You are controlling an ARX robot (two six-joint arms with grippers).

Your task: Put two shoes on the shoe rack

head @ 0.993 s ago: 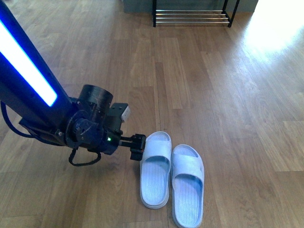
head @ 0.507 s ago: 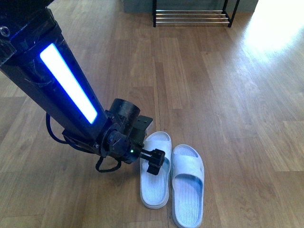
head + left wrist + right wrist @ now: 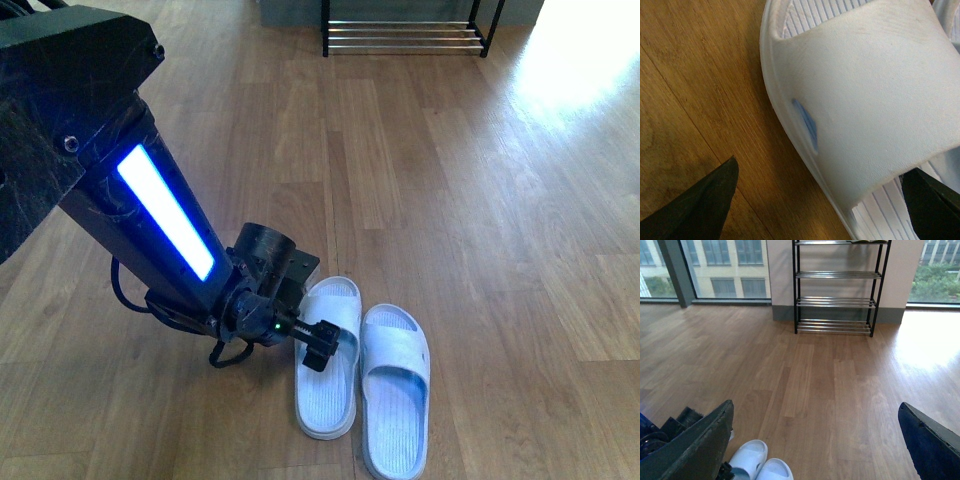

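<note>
Across the top centre of the front frame stands the shoe rack (image 3: 403,38), well apart from my left arm (image 3: 150,210). No grey sneakers show; only 2 pale sandals (image 3: 395,385) lie lower centre. My left gripper (image 3: 318,345) hangs wide over 1 strap (image 3: 875,90); right gripper (image 3: 815,404) wide, empty. I'd close squarely across that strap, clear of its neighbour.

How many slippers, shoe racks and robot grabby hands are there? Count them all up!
Slide sandals: 2
Shoe rack: 1
Grippers: 2, the left gripper and the right gripper
Total: 5
</note>
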